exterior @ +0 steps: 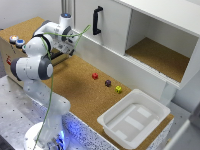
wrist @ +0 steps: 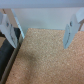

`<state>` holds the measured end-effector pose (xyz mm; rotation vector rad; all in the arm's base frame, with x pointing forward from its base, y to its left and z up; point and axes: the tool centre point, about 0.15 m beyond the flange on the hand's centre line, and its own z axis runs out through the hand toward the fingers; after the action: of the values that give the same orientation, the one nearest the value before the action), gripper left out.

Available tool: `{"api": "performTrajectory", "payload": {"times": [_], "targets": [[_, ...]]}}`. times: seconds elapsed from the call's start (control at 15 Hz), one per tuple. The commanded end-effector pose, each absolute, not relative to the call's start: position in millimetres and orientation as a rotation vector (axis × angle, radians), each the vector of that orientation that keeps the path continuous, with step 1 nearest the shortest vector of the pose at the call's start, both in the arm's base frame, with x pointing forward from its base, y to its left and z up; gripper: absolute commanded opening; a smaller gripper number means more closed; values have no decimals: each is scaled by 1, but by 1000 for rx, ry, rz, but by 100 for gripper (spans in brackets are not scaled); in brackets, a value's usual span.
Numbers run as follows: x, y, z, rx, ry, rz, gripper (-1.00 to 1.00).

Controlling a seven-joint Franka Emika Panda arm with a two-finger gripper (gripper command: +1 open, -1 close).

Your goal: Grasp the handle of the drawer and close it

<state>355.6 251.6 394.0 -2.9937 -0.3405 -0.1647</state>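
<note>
The gripper [wrist: 42, 30] stands wide — in the wrist view its two pale fingers [wrist: 73, 29] are set well apart with nothing between them but cork board [wrist: 47, 60] and a pale wall beyond; a dark band runs along one edge of that picture, too blurred to name. In the exterior view the gripper [exterior: 70, 50] is mostly hidden behind the arm's own white links, so its jaws cannot be read there; it hangs over the cork surface [exterior: 75, 82] close to the low cork-topped box [exterior: 27, 27] at the exterior view's left.

That box carries coloured buttons [exterior: 16, 40] on its top; the drawer [exterior: 7, 57] belongs to it, its tan front facing the cork surface, just showing under the gripper, right of the arm's links; the handle cannot be made out in either view.

A green cable [exterior: 50, 85] loops down along the arm. Further out on the cork lie three small cubes well apart from the gripper — a red one [exterior: 94, 76], a dark purple one [exterior: 108, 83], a yellow one [exterior: 118, 89]; beyond them, a white plastic tub [exterior: 134, 120]. Behind stands the white cabinet [exterior: 150, 30] with an upright black door handle [exterior: 97, 20] and an open cork-floored compartment [exterior: 160, 57].
</note>
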Motion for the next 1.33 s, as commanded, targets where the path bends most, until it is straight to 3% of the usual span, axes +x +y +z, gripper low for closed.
{"api": "performTrajectory", "payload": {"times": [0.0, 0.87, 1.27], "targets": [[361, 254, 403, -3066, -332, -99, 100], [354, 251, 389, -3018, -411, -182, 100], [369, 240, 412, -3130, -438, -271, 100]]}}
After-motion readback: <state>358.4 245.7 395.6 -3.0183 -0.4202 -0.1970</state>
